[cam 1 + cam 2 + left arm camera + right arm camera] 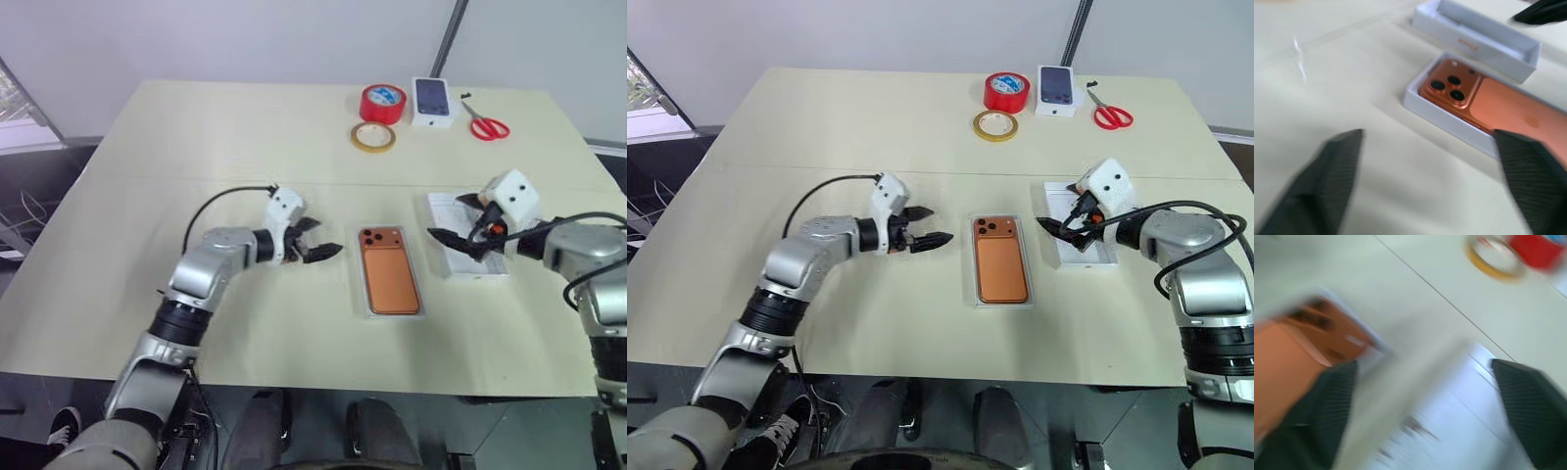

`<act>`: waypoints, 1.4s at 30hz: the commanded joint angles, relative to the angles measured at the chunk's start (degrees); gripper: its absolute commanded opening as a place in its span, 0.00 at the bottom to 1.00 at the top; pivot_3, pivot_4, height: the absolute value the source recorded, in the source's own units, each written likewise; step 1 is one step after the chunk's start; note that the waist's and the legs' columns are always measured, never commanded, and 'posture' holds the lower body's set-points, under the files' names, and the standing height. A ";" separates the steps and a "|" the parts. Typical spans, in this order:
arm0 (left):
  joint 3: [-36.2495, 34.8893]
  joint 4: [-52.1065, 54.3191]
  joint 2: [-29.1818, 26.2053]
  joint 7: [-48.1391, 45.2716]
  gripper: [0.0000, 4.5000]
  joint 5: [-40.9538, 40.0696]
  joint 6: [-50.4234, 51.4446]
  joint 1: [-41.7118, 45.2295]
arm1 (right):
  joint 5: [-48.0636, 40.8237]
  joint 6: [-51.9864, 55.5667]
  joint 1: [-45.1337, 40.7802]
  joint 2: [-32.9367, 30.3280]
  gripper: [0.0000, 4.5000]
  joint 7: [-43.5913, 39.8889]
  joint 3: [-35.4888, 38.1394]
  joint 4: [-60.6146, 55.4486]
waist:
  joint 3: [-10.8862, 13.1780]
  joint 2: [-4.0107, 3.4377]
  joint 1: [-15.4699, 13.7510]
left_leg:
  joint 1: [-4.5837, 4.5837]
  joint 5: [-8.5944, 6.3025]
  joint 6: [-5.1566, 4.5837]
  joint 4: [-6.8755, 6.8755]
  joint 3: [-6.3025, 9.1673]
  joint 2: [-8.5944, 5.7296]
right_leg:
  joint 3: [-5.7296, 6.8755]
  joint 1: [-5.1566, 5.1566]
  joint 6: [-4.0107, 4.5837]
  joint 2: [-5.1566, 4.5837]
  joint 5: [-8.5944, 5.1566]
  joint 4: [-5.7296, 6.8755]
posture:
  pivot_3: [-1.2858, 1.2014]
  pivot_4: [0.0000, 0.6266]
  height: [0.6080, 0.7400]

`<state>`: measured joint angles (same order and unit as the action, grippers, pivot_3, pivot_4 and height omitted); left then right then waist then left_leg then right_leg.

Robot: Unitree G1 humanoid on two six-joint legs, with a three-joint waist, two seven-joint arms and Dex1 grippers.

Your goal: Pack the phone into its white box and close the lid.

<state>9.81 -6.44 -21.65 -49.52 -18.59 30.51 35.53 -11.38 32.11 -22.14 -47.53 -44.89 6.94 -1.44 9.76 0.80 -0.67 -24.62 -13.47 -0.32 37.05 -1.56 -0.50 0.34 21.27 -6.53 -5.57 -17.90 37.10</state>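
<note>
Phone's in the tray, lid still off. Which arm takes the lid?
Right. The right gripper hangs open above the lid; the left gripper is just left of the phone in the white box.

Even, bright light on my pale tabletop [245, 147], shadows faint; both wrist views smear, my right one worst.

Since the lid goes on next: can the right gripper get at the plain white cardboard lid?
Probably yes: the right gripper hangs open directly over the plain white cardboard lid, with nothing between them.
</note>
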 commanded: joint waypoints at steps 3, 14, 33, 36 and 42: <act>-1.89 1.70 -4.94 -9.16 0.98 1.73 -19.59 -4.19 | -1.60 15.22 -1.22 2.74 1.00 5.96 0.13 -5.37 | 0.00 -0.02 0.36 | 0.00 0.00 0.00 -0.07 0.00 0.03 | -0.02 0.06 0.00 0.01 0.00 0.01 | 0.52 0.24 0.91; -5.55 5.18 -6.87 -15.65 0.98 -1.87 -30.59 -11.98 | -9.55 49.60 -6.36 6.44 1.00 12.44 1.73 -15.97 | 0.02 -0.07 0.33 | -0.11 -0.11 -0.17 -0.07 0.01 0.05 | -0.03 0.17 0.04 -0.08 0.00 0.01 | 0.52 0.24 0.91; -7.66 11.06 -7.85 -12.51 0.98 -1.68 -32.61 -19.30 | -9.27 55.92 -20.84 8.81 1.00 17.01 -6.86 0.00 | 0.00 -0.10 1.54 | -0.82 -0.02 -0.15 0.07 0.01 0.04 | -0.03 1.01 0.02 0.01 0.04 0.37 | 0.52 0.24 0.91; -7.54 11.31 -7.50 -11.31 1.00 -1.38 -32.66 -19.75 | -8.72 54.57 -20.65 8.23 0.81 17.17 -8.36 1.14 | 0.00 -0.10 1.56 | -0.83 -0.02 -0.15 0.07 0.00 0.04 | -0.03 1.01 0.02 0.02 0.04 0.37 | 0.52 0.24 0.91; -6.80 11.99 -7.09 -9.81 1.00 -1.09 -32.35 -20.21 | -7.52 52.68 -20.79 7.81 0.15 17.81 -9.45 2.83 | 0.00 -0.10 1.52 | -0.83 -0.01 -0.16 0.07 -0.01 0.04 | -0.02 1.01 0.01 0.05 0.04 0.40 | 0.52 0.24 0.91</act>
<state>3.31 3.34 -28.65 -59.69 -19.38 -1.53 15.50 -19.26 85.29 -42.08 -39.29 -27.33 -2.27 0.96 9.76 0.70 0.85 -25.44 -13.48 -0.48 37.12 -1.56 -0.46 0.32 22.28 -6.52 -5.51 -17.86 37.50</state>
